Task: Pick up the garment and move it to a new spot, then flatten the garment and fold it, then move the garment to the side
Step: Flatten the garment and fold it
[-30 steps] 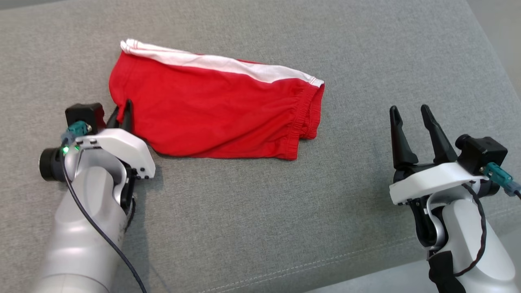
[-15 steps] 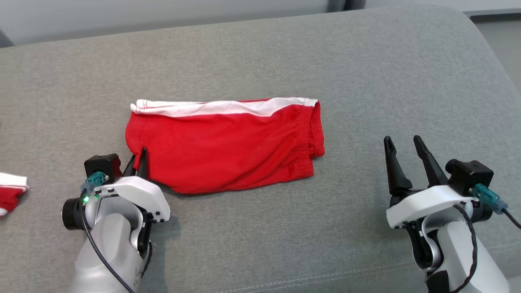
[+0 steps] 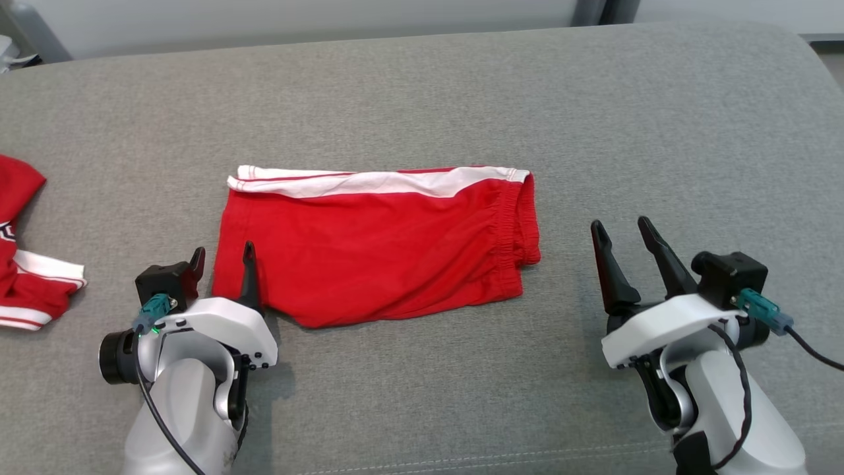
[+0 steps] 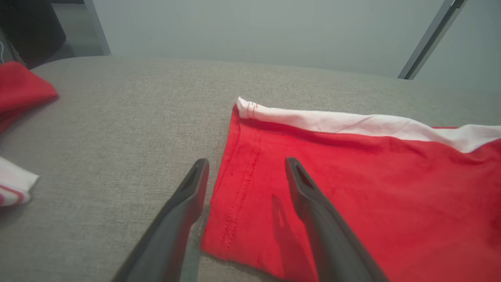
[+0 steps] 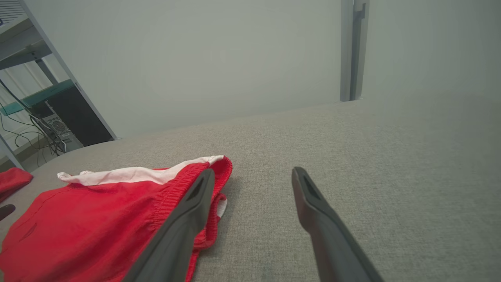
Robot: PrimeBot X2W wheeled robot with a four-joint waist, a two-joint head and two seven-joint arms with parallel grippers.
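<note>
Red shorts (image 3: 376, 251): folded in half, lying flat in the middle of the grey sofa cushion (image 3: 422, 99), long side running left to right.
White stripe (image 3: 369, 183): along the shorts' far edge, from the left corner almost to the right end.
Elastic waistband (image 3: 508, 237): gathered, at the shorts' right end.
Leg hem (image 4: 238, 184): stitched, at the shorts' left end.
Left gripper (image 3: 223, 252): at the shorts' near-left corner, fingers spread wide and grasping nothing; the right finger stands over the red cloth just inside the hem, the left finger over bare cushion just beside the hem, so the hem edge runs between them. I cannot tell whether the right finger touches the cloth.
Right gripper (image 3: 620, 225): to the right of the shorts' waistband end, apart from it, fingers spread and empty, over bare cushion.
Second red-and-white garment (image 3: 26, 277): crumpled, well to the left of the shorts, at the cushion's left side.
</note>
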